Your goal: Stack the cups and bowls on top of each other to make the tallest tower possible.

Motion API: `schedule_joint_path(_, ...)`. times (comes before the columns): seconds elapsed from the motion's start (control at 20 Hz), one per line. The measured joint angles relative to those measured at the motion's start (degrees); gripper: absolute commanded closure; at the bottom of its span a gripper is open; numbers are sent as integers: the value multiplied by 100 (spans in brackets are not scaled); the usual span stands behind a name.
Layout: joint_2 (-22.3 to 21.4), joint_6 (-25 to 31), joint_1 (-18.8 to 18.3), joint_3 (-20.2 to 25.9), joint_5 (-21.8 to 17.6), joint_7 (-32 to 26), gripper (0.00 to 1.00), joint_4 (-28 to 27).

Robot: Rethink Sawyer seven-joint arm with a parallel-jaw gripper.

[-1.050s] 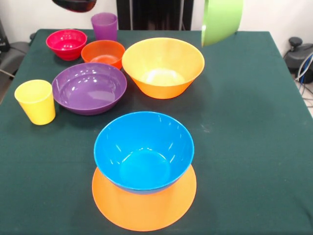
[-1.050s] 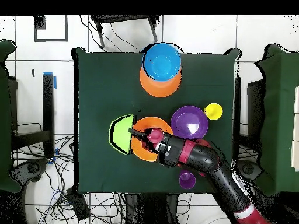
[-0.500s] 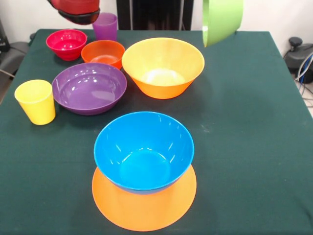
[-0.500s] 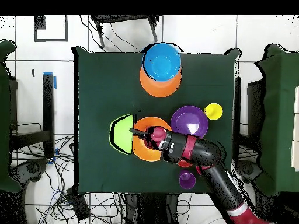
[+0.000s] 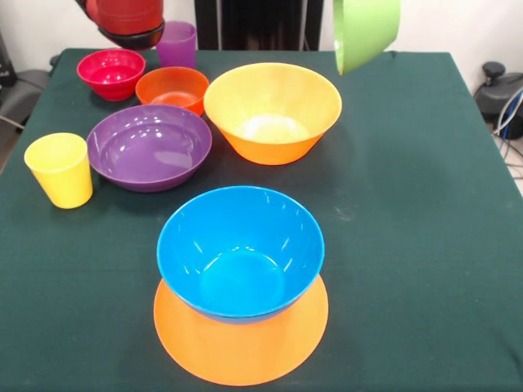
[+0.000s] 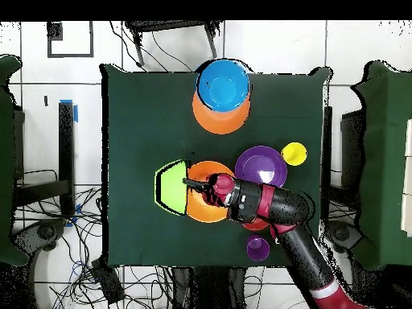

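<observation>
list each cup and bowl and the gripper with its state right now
green bowl: held in the air, tilted on edge
gripper: at the green bowl's rim, shut on it
blue bowl: upright, on a flat orange plate
large orange bowl: upright, empty
purple bowl: upright, empty
orange-red bowl: upright
pink-red bowl: upright
yellow cup: upright
purple cup: upright

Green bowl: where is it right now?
The green bowl hangs tilted in the air at the front view's top right, above and right of the large orange bowl.
</observation>
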Motion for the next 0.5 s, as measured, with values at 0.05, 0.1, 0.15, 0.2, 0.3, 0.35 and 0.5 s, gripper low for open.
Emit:
schedule_joint_path(0.05,0,51,-10,0,14,0,100,-20)
schedule_joint_path(0.1,-3,131,-26,-2,34,0,100,-54)
schedule_joint_path(0.15,-5,185,-41,-2,48,0,100,-79)
schedule_joint_path(0.2,-10,281,-70,-2,67,-1,100,-126)
schedule_joint_path(0.3,-16,372,-105,-2,80,-1,100,-174)
schedule_joint_path(0.35,-24,442,-134,-2,83,-1,100,-212)
schedule_joint_path(0.5,-66,642,-239,-2,83,-2,100,-352)
